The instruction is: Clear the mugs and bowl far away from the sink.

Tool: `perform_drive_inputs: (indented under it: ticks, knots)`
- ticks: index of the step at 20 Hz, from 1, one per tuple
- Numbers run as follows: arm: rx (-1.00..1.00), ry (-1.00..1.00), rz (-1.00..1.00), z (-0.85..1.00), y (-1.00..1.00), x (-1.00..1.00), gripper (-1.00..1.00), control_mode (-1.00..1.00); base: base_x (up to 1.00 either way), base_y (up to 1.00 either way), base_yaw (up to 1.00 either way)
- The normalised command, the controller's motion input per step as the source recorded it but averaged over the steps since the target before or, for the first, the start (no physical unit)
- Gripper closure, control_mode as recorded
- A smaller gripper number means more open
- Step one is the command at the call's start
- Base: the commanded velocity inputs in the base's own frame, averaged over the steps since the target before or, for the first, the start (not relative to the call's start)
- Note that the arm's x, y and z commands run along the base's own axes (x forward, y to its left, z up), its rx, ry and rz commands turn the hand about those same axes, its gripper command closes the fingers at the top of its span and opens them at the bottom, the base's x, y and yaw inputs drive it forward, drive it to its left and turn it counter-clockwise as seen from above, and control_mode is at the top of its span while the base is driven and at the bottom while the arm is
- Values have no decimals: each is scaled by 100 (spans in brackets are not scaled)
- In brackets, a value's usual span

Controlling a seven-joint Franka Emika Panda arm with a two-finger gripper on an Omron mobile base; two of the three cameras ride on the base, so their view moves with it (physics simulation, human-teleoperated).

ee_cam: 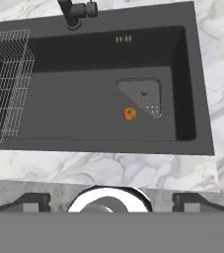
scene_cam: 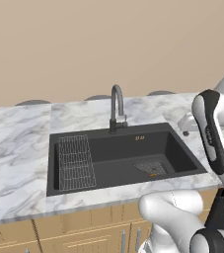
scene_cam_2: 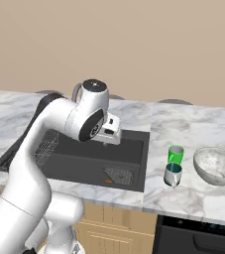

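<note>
On the marble counter right of the sink (scene_cam_2: 79,163) stand the bright green mug (scene_cam_2: 175,153) and, just in front of it, the dark teal mug (scene_cam_2: 173,174). The speckled whitish bowl (scene_cam_2: 216,165) sits a little further right. My gripper (ee_cam: 111,201) is open, its two dark fingertips far apart with nothing between them. It hangs above the front edge of the sink (ee_cam: 74,108) and looks down into the basin, well left of the mugs and bowl. The arm's white hand (scene_cam_2: 110,128) hovers over the basin.
The basin holds a wire rack (scene_cam: 75,163) at its left, a drain strainer (scene_cam: 151,167) and a small orange object (ee_cam: 129,114). The curved faucet (scene_cam: 116,106) rises behind the basin. A black oven front (scene_cam_2: 198,235) sits below the counter at the right.
</note>
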Motion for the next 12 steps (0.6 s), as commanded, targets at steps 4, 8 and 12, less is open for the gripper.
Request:
perform_drive_inputs:
  ticks: [4,8,12]
  knots:
    - [0,2,0,-29,-97,-26,-100,-100,0,0,0]
    - [0,2,0,-31,-92,-18,-100,-100,0,0,0]
    - [0,6,0,-36,-77,-4,-100,-100,0,0,0]
